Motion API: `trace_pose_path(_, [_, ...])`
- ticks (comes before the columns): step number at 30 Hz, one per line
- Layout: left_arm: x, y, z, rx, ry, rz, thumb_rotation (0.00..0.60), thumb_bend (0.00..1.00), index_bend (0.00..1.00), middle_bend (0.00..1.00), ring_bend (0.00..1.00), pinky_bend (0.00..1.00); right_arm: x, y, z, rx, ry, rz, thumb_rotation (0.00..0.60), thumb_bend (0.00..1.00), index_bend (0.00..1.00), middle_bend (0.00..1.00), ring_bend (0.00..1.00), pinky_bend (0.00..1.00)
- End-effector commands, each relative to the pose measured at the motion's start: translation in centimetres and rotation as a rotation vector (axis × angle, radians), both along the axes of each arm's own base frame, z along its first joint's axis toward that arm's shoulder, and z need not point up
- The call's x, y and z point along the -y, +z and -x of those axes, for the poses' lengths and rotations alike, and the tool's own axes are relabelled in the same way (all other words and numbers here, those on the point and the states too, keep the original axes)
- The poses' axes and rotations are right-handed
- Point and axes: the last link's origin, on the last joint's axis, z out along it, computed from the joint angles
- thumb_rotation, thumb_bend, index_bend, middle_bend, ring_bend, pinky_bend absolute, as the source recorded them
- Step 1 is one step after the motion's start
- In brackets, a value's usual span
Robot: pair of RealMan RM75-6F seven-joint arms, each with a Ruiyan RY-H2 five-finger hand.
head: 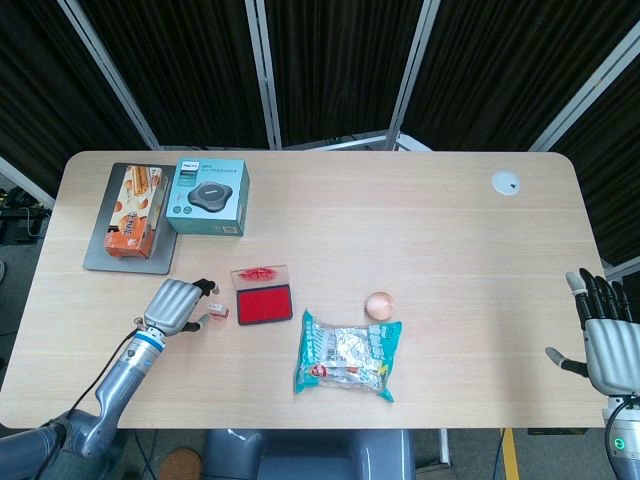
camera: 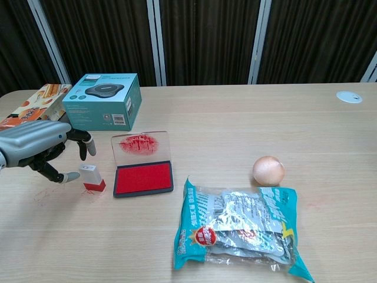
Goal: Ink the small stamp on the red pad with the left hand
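The left robot hand [camera: 36, 150] reaches in low over the worktop [camera: 247, 124], palm down, its fingers curved and spread around the small stamp [camera: 91, 177] but holding nothing; a fingertip lies just beside the stamp's left face, and I cannot tell whether it touches. The stamp stands upright on its red base, white cap up, long axis vertical, just left of the red pad [camera: 143, 177], whose clear lid [camera: 140, 146] stands open at its far edge. The right robot hand [head: 606, 340] hangs well to the right of the pad, over the worktop's right edge, fingers straight and apart, empty.
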Motion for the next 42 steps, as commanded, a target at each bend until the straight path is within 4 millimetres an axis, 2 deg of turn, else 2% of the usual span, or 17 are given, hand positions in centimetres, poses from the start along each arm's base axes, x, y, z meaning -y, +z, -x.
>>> trace_pose_path(1, [-0.1,-0.2,0.0,0.001,0.004,0.004,0.600,0.27,0.36,0.40,0.82,0.87,0.1,0.0,0.0,0.001,-0.003,-0.001,0.600,0.00,0.00,0.00,0.00,0.00])
trace_pose_path(42, [-0.3,-2.2,-0.2,-0.053,-0.045,0.005,0.600,0.37,0.46,0.46,0.82,0.87,0.4,-0.2,0.8,-0.002,-0.026,-0.001,0.600,0.00,0.00,0.00,0.00,0.00])
